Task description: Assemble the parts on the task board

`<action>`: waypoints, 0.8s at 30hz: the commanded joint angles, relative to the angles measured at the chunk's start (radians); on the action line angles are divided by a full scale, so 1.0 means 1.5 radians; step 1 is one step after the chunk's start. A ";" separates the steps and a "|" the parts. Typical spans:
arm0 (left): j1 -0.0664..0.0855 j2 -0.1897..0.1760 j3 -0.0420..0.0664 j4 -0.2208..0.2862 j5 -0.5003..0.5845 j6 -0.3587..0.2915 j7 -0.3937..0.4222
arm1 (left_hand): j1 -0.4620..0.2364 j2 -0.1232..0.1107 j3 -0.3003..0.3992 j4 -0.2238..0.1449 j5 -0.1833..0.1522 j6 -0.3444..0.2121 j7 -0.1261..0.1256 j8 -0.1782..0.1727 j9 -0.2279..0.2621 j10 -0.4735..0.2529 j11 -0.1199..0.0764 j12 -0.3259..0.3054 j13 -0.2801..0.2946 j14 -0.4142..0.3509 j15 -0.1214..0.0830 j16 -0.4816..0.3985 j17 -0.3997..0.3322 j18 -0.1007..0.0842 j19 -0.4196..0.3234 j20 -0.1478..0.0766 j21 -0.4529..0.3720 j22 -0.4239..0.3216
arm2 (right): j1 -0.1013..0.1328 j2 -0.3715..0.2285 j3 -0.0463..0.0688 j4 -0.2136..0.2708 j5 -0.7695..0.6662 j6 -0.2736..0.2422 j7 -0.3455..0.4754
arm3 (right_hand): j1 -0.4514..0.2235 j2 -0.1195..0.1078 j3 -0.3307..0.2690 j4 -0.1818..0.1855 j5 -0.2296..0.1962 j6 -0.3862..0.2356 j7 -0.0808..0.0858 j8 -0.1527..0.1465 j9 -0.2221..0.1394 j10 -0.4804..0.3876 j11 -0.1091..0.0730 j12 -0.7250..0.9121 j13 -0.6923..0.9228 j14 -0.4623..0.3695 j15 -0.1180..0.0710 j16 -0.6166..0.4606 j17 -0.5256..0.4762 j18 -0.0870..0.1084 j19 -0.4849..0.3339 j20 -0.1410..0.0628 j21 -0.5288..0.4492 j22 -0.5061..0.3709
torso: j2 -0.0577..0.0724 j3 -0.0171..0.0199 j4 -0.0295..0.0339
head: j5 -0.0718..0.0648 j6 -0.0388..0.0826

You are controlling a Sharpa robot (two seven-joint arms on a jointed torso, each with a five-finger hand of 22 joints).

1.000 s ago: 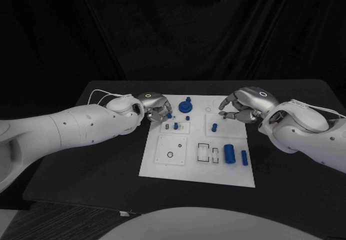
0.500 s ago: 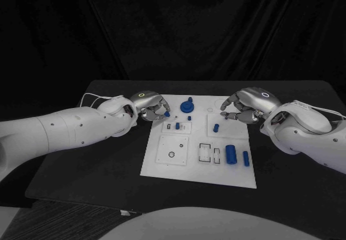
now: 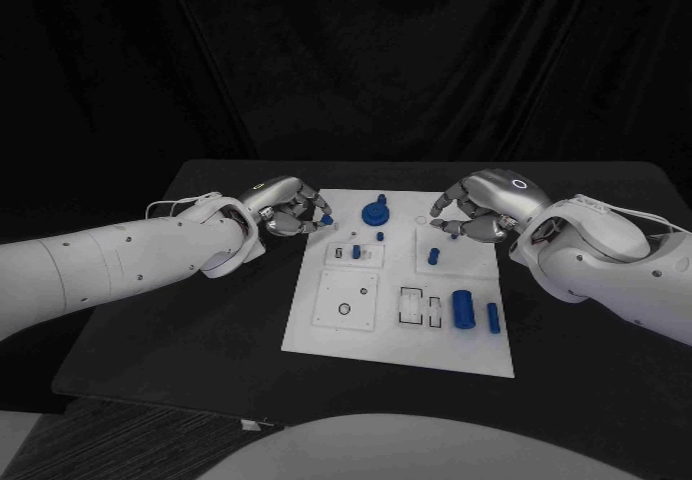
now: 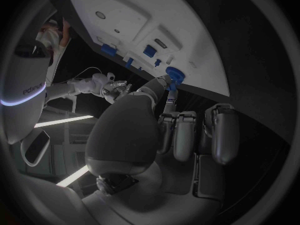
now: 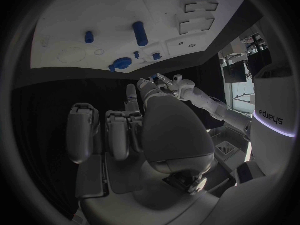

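On the task board (image 3: pixel 325 330) our blue parts (image 3: pixel 460 308) lie scattered; we judge them light, rigid, slick plastic, best pinched across their sides. Our left hand (image 3: pixel 293 209) pinches a small blue part (image 3: pixel 326 220) at the board's far left edge. Our right hand (image 3: pixel 473 215) hovers with curled fingers, apparently holding nothing.

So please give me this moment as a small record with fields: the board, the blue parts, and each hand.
board: white task board flat on the black table
round part: blue round part with a knob at the board's far edge
large part: blue cylinder lying near the right side
slim part: blue bar beside the cylinder
left hand: fingers curled, a small blue piece at the fingertips
right hand: fingers curled in, holds nothing visible
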 commanded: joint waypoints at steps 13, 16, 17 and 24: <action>0.001 -0.019 0.000 0.069 0.345 0.268 0.006 | -0.028 0.023 -0.015 0.016 0.005 0.040 -0.002 0.021 0.057 0.070 0.000 0.014 0.179 0.068 -0.002 0.012 0.185 -0.003 0.007 -0.004 -0.002 0.148 | 0.002 0.052 0.001 -0.003 -0.082 -0.095 0.084 | 0.060 -0.020 0.022 -0.055 0.030 -0.012 -0.020 -0.020 -0.012 0.071 -0.024 0.011 0.176 0.070 -0.020 0.011 0.183 -0.003 0.024 -0.017 0.014 0.154 | 0.000 -0.0008 0.0005 | -0.002 0.000; 0.001 -0.022 0.000 0.076 0.358 0.289 -0.002 | -0.029 0.024 -0.016 0.017 0.004 0.039 -0.002 0.021 0.057 0.070 0.000 0.014 0.179 0.068 -0.002 0.012 0.185 -0.002 0.006 -0.004 -0.004 0.148 | 0.002 0.068 0.001 -0.011 -0.098 -0.102 0.092 | 0.059 -0.026 0.020 -0.057 0.009 -0.016 -0.026 -0.024 -0.015 0.071 -0.029 0.011 0.176 0.070 -0.026 0.011 0.183 -0.004 0.025 -0.023 0.016 0.155 | 0.000 -0.0005 0.0004 | -0.003 0.000; 0.001 -0.024 0.000 0.080 0.363 0.298 -0.006 | -0.030 0.025 -0.017 0.019 0.003 0.039 -0.002 0.020 0.058 0.070 0.000 0.014 0.179 0.068 -0.002 0.012 0.185 -0.002 0.006 -0.004 -0.005 0.147 | 0.002 0.075 0.001 -0.014 -0.103 -0.105 0.096 | 0.060 -0.029 0.020 -0.058 0.003 -0.018 -0.028 -0.026 -0.016 0.071 -0.031 0.011 0.176 0.070 -0.027 0.011 0.183 -0.004 0.025 -0.024 0.016 0.155 | 0.000 -0.0002 0.0002 | -0.003 0.000; 0.001 -0.035 0.000 0.105 0.412 0.341 -0.028 | -0.032 0.026 -0.020 0.021 0.001 0.038 -0.002 0.019 0.058 0.070 0.000 0.014 0.179 0.068 -0.002 0.012 0.185 -0.002 0.005 -0.004 -0.006 0.147 | 0.000 0.108 0.001 -0.030 -0.117 -0.114 0.121 | 0.061 -0.035 0.019 -0.060 -0.011 -0.025 -0.034 -0.032 -0.020 0.071 -0.035 0.011 0.176 0.070 -0.031 0.011 0.183 -0.004 0.025 -0.028 0.016 0.155 | 0.000 -0.0009 0.0009 | -0.001 0.000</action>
